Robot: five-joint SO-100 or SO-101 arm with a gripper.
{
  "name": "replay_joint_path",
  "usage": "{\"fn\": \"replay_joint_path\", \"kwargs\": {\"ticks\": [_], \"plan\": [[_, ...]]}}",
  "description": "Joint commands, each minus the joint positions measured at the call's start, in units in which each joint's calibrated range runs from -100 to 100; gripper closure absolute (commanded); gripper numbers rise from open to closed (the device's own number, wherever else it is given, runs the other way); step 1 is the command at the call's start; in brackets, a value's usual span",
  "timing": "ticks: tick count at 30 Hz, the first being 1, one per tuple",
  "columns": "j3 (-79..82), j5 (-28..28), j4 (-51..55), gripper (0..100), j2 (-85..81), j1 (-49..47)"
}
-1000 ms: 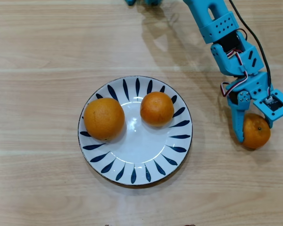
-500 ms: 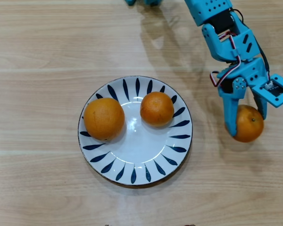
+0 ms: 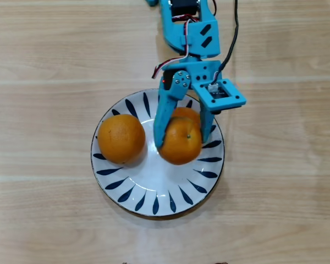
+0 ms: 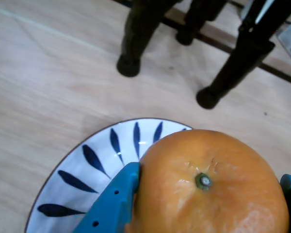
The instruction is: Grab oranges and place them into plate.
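Right now the blue gripper (image 3: 182, 140) is clenched on an orange (image 3: 180, 141), its two fingers pressing the fruit's sides, and holds it over the plate (image 3: 154, 192), partly covering a second orange (image 3: 181, 113) behind it in the overhead view. A larger orange (image 3: 121, 138) sits on the plate's left part, apart from the gripper. From the wrist, the held orange (image 4: 211, 187) shows dimpled, glossy skin and a small green stem dot, over the white plate (image 4: 87, 167) with dark blue leaf strokes on a pale wood-grain table (image 4: 48, 82).
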Motion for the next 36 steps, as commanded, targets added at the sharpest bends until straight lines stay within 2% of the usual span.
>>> {"fn": "replay_joint_path", "kwargs": {"ticks": [1,6,9,12,16,19,22,25,26,30,36], "plan": [[-0.88,0.48,-0.66,69,-4.1,2.65],[-1.79,0.38,-0.66,68,-0.63,2.33],[-1.88,0.48,-0.75,56,0.72,1.92],[-1.88,0.33,-0.75,52,0.89,1.44],[-1.79,0.48,-0.66,55,0.72,1.2],[-1.06,1.11,0.02,66,-0.97,0.55],[0.48,6.03,1.31,82,-5.2,-0.01],[2.65,11.51,7.33,96,-12.47,-0.9],[5.37,15.43,13.78,98,-17.96,-1.06],[15.06,21.76,24.78,98,-29.88,-0.58],[38.87,32.06,27.7,98,-50.85,0.71]]}}
